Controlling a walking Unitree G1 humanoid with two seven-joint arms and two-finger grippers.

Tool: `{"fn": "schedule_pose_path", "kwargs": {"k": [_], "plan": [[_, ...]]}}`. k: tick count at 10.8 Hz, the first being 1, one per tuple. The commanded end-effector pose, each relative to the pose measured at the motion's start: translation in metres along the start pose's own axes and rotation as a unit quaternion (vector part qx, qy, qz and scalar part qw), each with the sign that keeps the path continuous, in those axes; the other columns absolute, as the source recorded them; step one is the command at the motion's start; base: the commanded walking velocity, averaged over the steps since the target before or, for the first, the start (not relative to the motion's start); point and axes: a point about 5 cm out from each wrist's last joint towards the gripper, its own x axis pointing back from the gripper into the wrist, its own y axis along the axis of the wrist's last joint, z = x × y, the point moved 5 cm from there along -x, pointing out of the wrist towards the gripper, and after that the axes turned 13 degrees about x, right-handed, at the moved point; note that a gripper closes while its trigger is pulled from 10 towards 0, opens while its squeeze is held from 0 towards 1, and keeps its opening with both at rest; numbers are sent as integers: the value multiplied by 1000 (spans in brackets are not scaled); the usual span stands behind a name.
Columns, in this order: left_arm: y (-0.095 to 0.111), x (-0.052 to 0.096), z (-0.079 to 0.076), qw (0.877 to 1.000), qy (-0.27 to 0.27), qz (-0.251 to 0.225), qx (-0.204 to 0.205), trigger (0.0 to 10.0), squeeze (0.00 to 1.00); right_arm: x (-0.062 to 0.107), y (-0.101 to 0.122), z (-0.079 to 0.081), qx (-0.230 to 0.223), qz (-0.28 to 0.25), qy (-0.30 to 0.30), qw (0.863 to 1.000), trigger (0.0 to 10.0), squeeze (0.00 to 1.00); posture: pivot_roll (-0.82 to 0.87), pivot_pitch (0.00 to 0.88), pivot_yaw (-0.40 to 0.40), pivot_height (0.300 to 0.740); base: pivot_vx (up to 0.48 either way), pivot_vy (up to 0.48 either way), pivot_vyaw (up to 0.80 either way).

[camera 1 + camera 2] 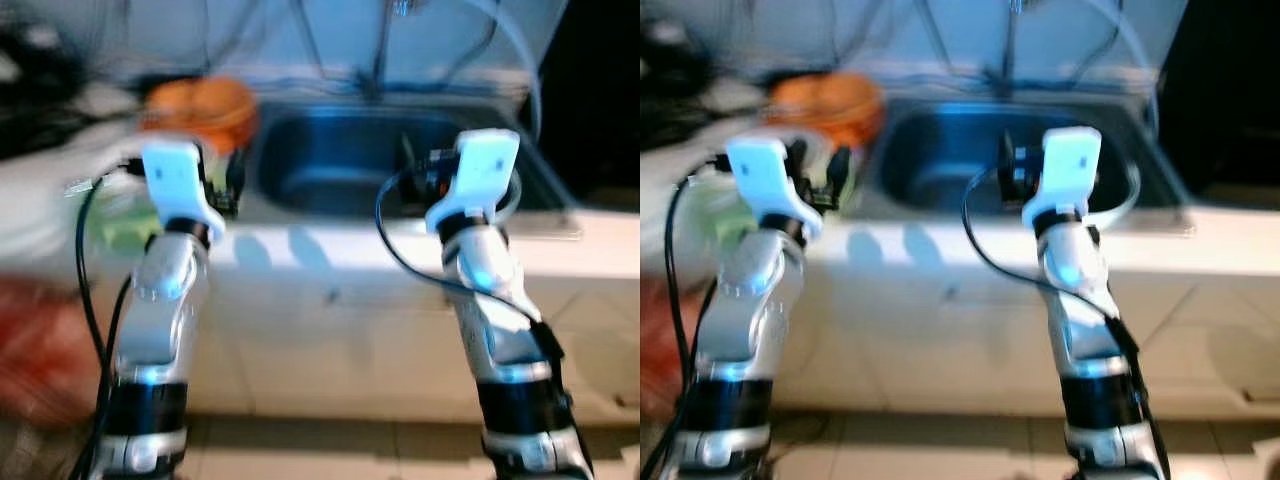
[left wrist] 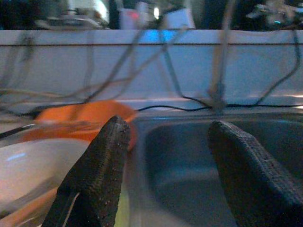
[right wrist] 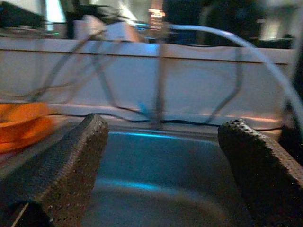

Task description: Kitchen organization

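Observation:
A steel sink [image 1: 330, 165] is set in a white counter in front of me. On the counter just left of the sink sits an orange bowl [image 1: 200, 105]. My left gripper [image 2: 165, 127] is raised at the sink's left rim, near the orange bowl [image 2: 80, 118], and it is open with nothing between its fingers. Held over the front of the basin [image 3: 156, 179], my right gripper [image 3: 163, 127] is also open and holds nothing. The picture is blurred.
A pale white dish [image 2: 28, 165] and something green [image 1: 120, 220] lie left of the sink. A faucet [image 1: 385, 40] and a curved white hose [image 1: 510, 45] rise behind the basin. A red blur [image 1: 40, 340] shows at lower left. The counter's white front [image 1: 330, 310] stands close ahead.

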Motion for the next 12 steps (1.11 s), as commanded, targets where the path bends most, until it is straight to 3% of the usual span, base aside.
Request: {"fn": "schedule_pose_path", "kwargs": {"k": [1,6,9,12], "plan": [[-8,-2,-10,1000,-10,17,5,10000,0,1,0,-11,5,-2,-15,1000,10000,0,-4,44,45,740,0,0,0],[-10,-2,-16,1000,-21,20,7,10000,0,1,0,-8,2,-2,-5,1000,10000,0,-8,55,45,740,0,0,0],[-11,1,-5,1000,14,17,6,10000,0,2,5,-3,7,-17,10,1000,10000,0,-12,62,45,740,0,0,0],[-2,2,4,999,37,0,-19,10000,0,2,6,-5,6,-17,12,1000,10000,0,-6,63,34,740,0,0,669]]}}
